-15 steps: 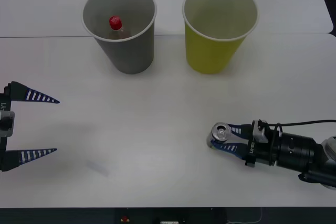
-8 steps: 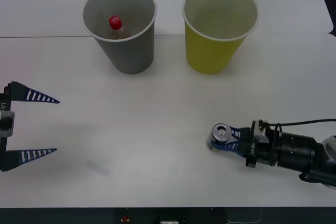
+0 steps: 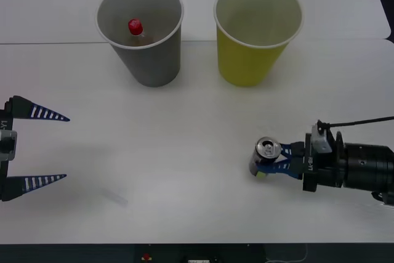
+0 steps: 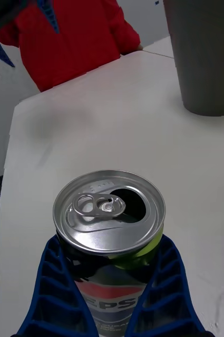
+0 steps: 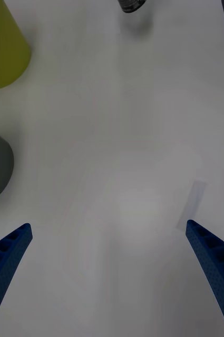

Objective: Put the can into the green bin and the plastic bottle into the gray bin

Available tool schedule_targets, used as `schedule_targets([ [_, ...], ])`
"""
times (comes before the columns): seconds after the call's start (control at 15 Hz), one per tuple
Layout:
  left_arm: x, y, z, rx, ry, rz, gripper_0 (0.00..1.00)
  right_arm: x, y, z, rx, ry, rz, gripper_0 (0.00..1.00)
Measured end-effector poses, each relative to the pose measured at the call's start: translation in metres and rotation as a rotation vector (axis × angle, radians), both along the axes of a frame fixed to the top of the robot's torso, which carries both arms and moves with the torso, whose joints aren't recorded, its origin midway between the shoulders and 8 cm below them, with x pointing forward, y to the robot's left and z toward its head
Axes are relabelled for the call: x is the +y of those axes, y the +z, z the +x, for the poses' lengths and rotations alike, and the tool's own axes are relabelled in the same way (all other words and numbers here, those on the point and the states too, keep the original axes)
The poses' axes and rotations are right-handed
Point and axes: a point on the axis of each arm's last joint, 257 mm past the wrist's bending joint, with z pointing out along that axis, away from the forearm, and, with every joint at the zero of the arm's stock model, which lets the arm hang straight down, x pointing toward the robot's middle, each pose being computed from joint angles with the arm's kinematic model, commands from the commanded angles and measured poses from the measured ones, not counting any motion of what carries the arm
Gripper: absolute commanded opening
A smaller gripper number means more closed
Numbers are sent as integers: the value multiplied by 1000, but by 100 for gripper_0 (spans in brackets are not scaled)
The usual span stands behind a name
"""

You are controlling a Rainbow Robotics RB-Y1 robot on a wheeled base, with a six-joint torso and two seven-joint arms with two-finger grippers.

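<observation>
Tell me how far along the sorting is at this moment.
Half done: the plastic bottle already sits inside the gray bin. In hand: the right gripper is shut on the can, low over the table. Left: carrying it into the green bin. The left gripper waits open.

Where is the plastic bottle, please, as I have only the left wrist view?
Observer: The plastic bottle is inside the gray bin, red cap up.
Operator: Thank you. Is the can held yet?
Observer: Yes, the right gripper has its jaws shut on the can.
Operator: Has that can been opened?
Observer: Yes, the right wrist view shows its mouth open, with the tab lying flat on the lid.
</observation>
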Motion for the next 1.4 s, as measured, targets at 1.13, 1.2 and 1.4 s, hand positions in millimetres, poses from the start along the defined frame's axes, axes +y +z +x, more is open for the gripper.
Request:
schedule_targets([
  [1.13, 0, 0, 0, 0, 0, 0, 100, -4, 174, 2, 382, -361, 6, 0],
  [1.2, 0, 0, 0, 0, 0, 0, 100, -5, 186, 7, 352, -383, -7, 0],
  [1.4, 0, 0, 0, 0, 0, 0, 100, -15, 214, 26, 257, -398, -78, 0],
])
